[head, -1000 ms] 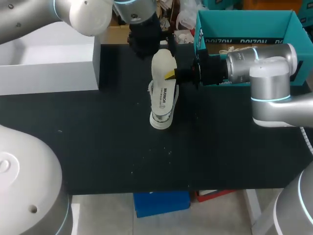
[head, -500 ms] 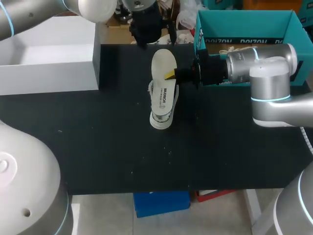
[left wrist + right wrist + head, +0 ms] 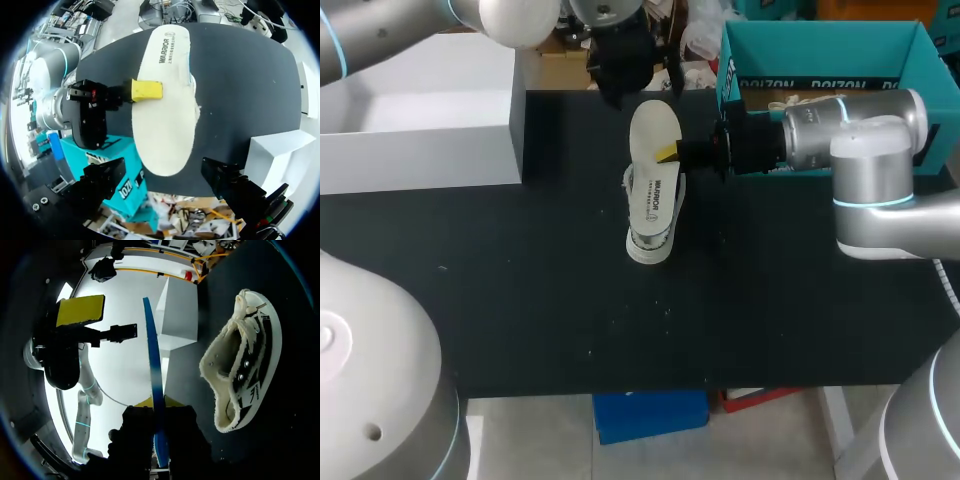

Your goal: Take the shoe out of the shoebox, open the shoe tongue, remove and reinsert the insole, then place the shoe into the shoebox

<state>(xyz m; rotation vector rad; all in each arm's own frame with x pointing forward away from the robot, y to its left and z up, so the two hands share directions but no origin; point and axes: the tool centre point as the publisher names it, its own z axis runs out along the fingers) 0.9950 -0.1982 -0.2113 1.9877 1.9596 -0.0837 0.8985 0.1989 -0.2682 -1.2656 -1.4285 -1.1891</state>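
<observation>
Over the shoe [image 3: 648, 247], which lies on its sole on the black table [image 3: 520, 280], the pale insole [image 3: 655, 130] is held up in the air, its length running along the shoe's length. The right gripper [image 3: 672, 153] comes in from the shoe's right side and is clamped on the insole's edge, about halfway along it. In the right wrist view the insole shows edge-on as a thin blue strip pinched between the two fingers [image 3: 142, 402], clear of the shoe. The shoe sits off to one side of that strip with its laces loose and its opening gaping.

Beyond the shoe's far end, past the raised tip of the insole, the left gripper [image 3: 635, 80] hangs above the table with its fingers spread wide and nothing between them. In the left wrist view the whole insole faces the camera, its printed end farthest from the fingers and its plain rounded end nearest them. One yellow tip of the right gripper lies flat on the insole's face, reaching in from the side edge.

Right of the shoe and farther back stands the teal shoebox [image 3: 800, 55], open at the top, with the right arm stretched across in front of it. Left of the shoe, well apart from it, sits a white box [image 3: 420, 150].
</observation>
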